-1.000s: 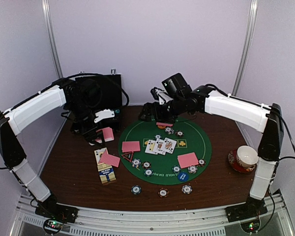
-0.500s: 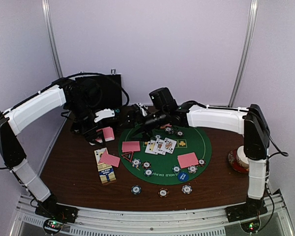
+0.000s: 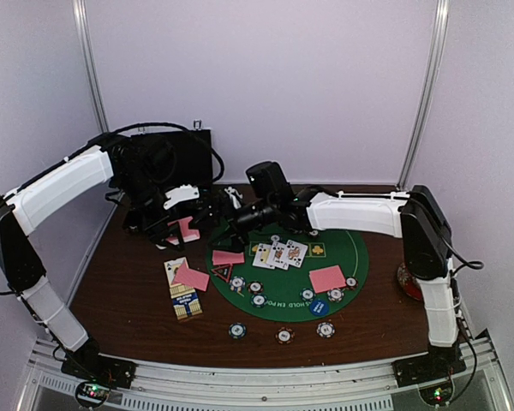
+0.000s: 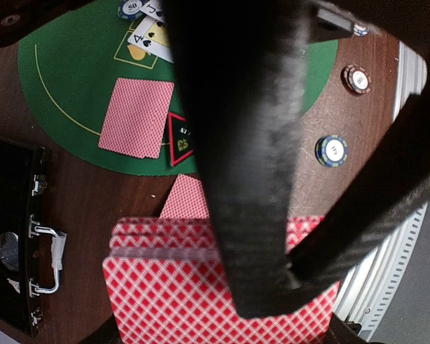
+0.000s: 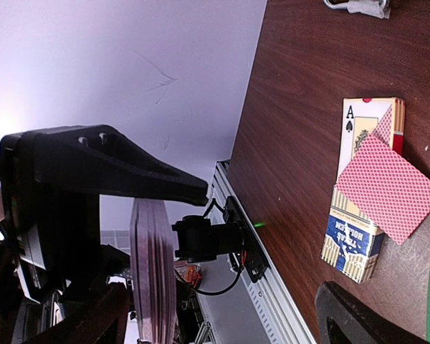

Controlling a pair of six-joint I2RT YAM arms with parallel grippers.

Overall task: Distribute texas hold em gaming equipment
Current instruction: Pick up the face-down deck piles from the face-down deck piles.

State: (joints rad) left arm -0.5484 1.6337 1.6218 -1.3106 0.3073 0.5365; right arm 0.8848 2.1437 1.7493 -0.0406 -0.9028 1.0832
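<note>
My left gripper (image 3: pixel 182 228) is shut on a deck of pink-backed cards (image 3: pixel 188 231), held above the table left of the green mat (image 3: pixel 347 248). In the left wrist view my right gripper's black finger lies across the deck (image 4: pixel 172 294). My right gripper (image 3: pixel 216 214) is open and reaches across, close beside the deck. In the right wrist view the deck (image 5: pixel 152 272) shows edge-on between my open right fingers (image 5: pixel 365 319). Face-up cards (image 3: pixel 280 253) and face-down cards (image 3: pixel 229 255) (image 3: pixel 327 278) lie on the mat with striped chips (image 3: pixel 257 300) and a blue button (image 3: pixel 317 308).
A black case (image 3: pixel 176 158) stands behind the left gripper. A card box (image 3: pixel 185 301) with a pink card (image 3: pixel 191 276) on it lies left of the mat. Three chips (image 3: pixel 283 336) lie near the front edge. A cup and saucer (image 3: pixel 409 279) sit at the right.
My right arm has swung left from the mat's far edge to the deck. The left gripper and deck have stayed about where they were.
</note>
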